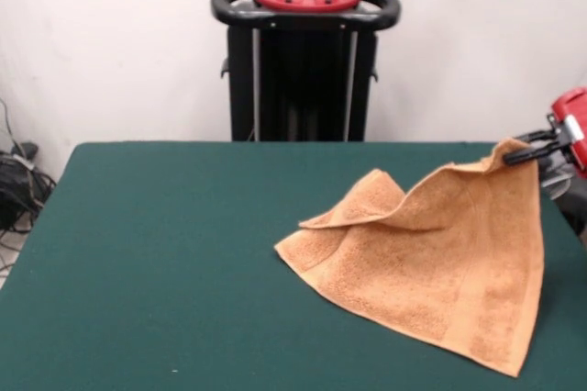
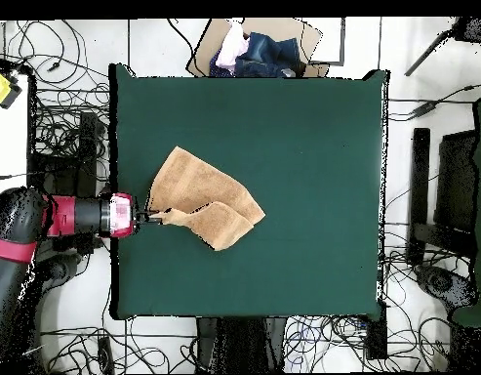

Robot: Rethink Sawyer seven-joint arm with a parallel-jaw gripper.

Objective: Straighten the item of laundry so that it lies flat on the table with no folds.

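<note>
Orange-tan terry towel (image 1: 431, 267) draped over the green table (image 1: 147, 253) toward one side edge, one corner lifted and pinched in the closed gripper (image 1: 525, 152) reaching in from beyond that edge. Second corner folded over on top. Risks, as judgement: thin grip slipping off; pulling further outward dragging cloth off the table; fold staying trapped underneath. Cardboard box (image 2: 207, 61) past another table edge, holding bundled clothes (image 2: 254, 49).
</note>
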